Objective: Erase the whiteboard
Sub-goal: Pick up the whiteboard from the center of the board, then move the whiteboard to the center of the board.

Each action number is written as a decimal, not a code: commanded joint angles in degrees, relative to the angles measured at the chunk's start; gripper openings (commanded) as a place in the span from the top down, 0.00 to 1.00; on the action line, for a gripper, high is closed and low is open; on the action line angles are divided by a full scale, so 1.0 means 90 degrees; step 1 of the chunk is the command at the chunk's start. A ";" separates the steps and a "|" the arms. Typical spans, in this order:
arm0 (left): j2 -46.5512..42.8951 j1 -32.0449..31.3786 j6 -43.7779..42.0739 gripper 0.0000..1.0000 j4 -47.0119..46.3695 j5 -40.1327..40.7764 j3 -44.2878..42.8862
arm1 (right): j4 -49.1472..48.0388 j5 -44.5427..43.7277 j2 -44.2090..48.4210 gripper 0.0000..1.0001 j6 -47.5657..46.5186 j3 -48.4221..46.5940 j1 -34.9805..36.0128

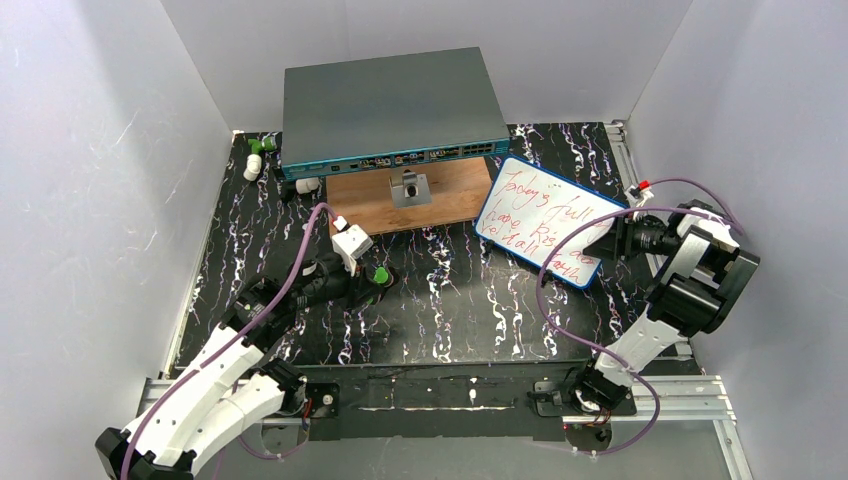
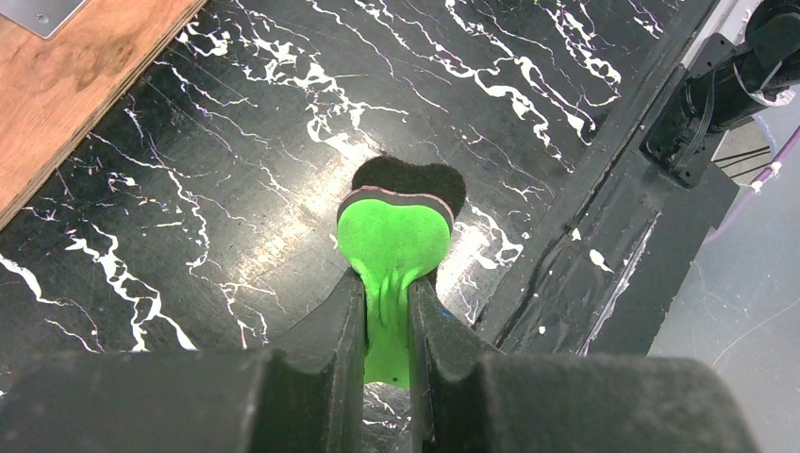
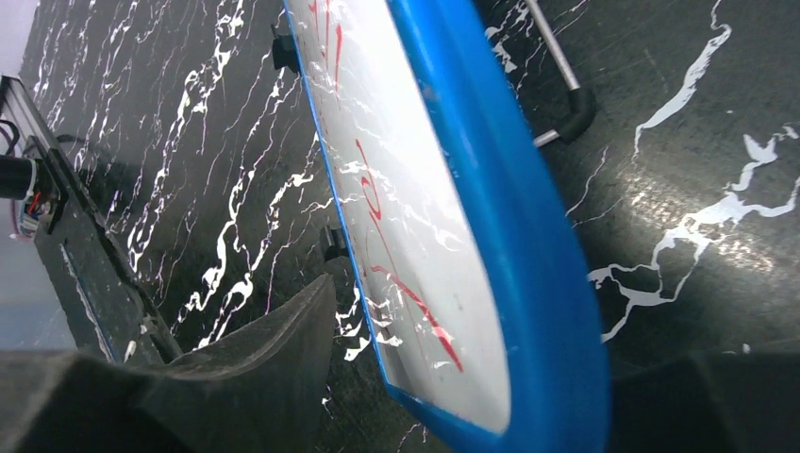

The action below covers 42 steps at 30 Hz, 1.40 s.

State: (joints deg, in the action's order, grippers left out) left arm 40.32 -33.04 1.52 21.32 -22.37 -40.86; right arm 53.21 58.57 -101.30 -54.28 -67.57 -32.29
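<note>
**Q:** Where does the whiteboard (image 1: 545,220) lie relative to the network switch (image 1: 390,110)?

**A:** In front of the switch's right corner and to its right, on the black marbled surface (image 1: 450,300). It is turned at an angle, and its near-left corner is just beside the right end of the wooden board (image 1: 440,205). Red handwriting covers its face.

**Q:** And the right claw (image 1: 603,243)?

**A:** It is at the whiteboard's edge farthest from the switch. In the right wrist view the blue frame sits between its fingers (image 3: 274,368). A strip of surface shows between one finger and the frame, so the claw is released, not clenched.

**Q:** The left claw (image 2: 388,297)?

**A:** It is clenched on a green eraser (image 2: 391,236) with a black felt pad. It is on the near side of the switch, in front of the wooden board's left end and well apart from the whiteboard. Whether the felt touches the surface cannot be told.

**Q:** What else is near the switch?

**A:** The wooden board lies along its front, with a small metal piece (image 1: 410,188) on it. Small white and green parts (image 1: 258,155) lie at its left end.
</note>
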 commanded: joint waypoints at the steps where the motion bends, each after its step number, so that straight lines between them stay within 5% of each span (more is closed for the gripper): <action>1: 0.0027 0.0057 -0.0072 1.00 -0.0085 -0.0143 0.0043 | 0.0290 0.0308 -0.0095 0.46 -0.0543 0.0074 0.0011; 9: 0.0089 0.0057 -0.0071 1.00 -0.0074 -0.0134 0.0040 | 0.0526 0.0560 -0.0227 0.71 -0.0960 -0.0095 0.0021; 13: 0.0129 0.0062 -0.0081 1.00 -0.0063 -0.0122 0.0043 | 0.1169 0.0693 -0.0283 0.99 -0.1540 -0.0337 0.0021; 30: 0.0030 0.0066 -0.0064 1.00 -0.0115 -0.0192 0.0087 | 0.3141 0.1357 0.1049 0.99 -0.1919 -0.1438 -0.0104; 42: -0.0049 0.0066 0.0046 1.00 -0.0406 -0.0491 0.0195 | 0.3626 0.0510 0.2184 0.99 -0.1734 -0.0105 0.0362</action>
State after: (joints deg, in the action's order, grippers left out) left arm 40.77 -32.73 1.67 19.51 -24.14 -40.01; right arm 81.67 60.84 -86.48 -69.41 -72.07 -31.31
